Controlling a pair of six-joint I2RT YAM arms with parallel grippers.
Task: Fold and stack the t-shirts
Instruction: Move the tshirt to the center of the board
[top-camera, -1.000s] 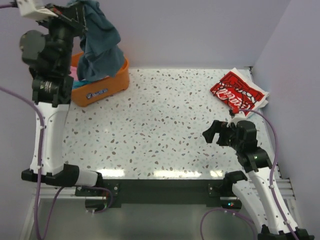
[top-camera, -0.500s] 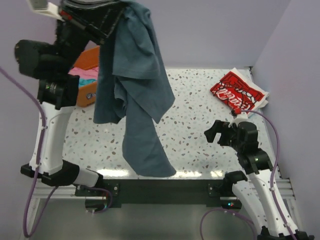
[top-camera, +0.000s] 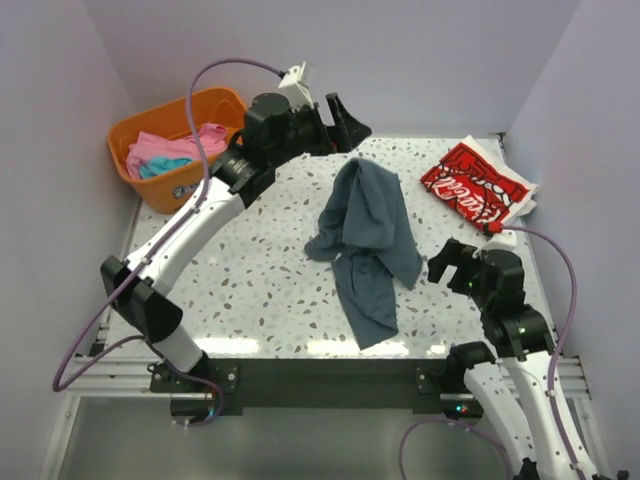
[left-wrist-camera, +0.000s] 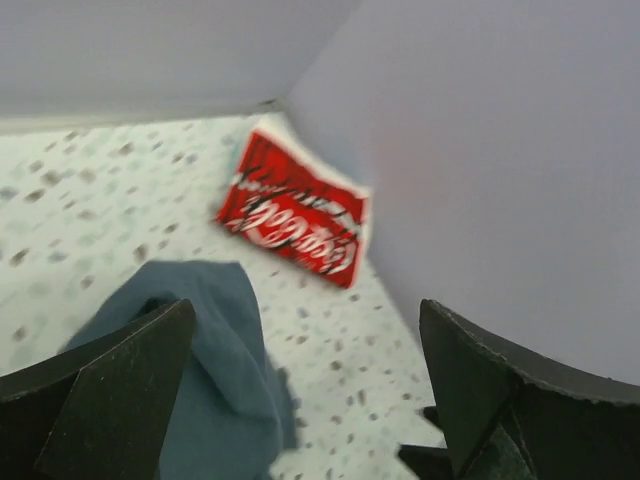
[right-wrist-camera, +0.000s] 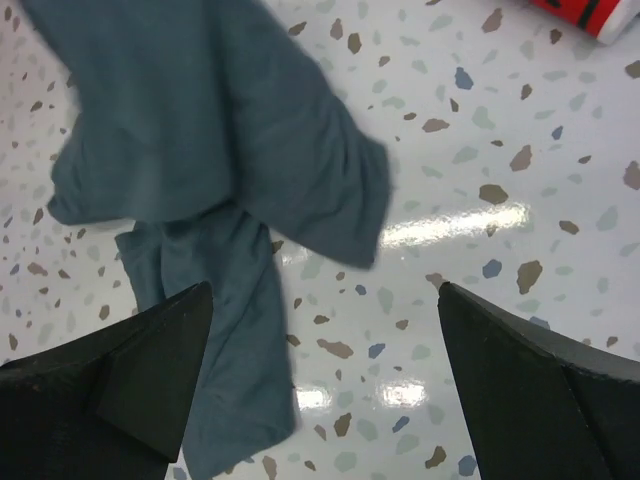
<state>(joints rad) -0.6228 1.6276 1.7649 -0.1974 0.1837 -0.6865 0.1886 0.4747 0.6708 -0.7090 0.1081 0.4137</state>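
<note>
A slate-blue t-shirt (top-camera: 366, 240) lies crumpled in the middle of the speckled table, also seen in the left wrist view (left-wrist-camera: 195, 360) and the right wrist view (right-wrist-camera: 210, 150). A folded red t-shirt with white lettering (top-camera: 476, 186) rests at the back right corner (left-wrist-camera: 295, 215). Pink and turquoise t-shirts (top-camera: 178, 152) fill the orange basket. My left gripper (top-camera: 345, 122) hovers open above the far end of the blue t-shirt, holding nothing. At the near right my right gripper (top-camera: 452, 265) stands open and empty, just right of the blue cloth.
The orange plastic basket (top-camera: 140, 125) stands at the back left corner. Purple walls close in the back and the right side. A white cloth edge (top-camera: 505, 238) shows under the red t-shirt.
My left arm swung the blue t-shirt from the basket over the table, opened and let it drop in the middle. The right arm barely moved.
</note>
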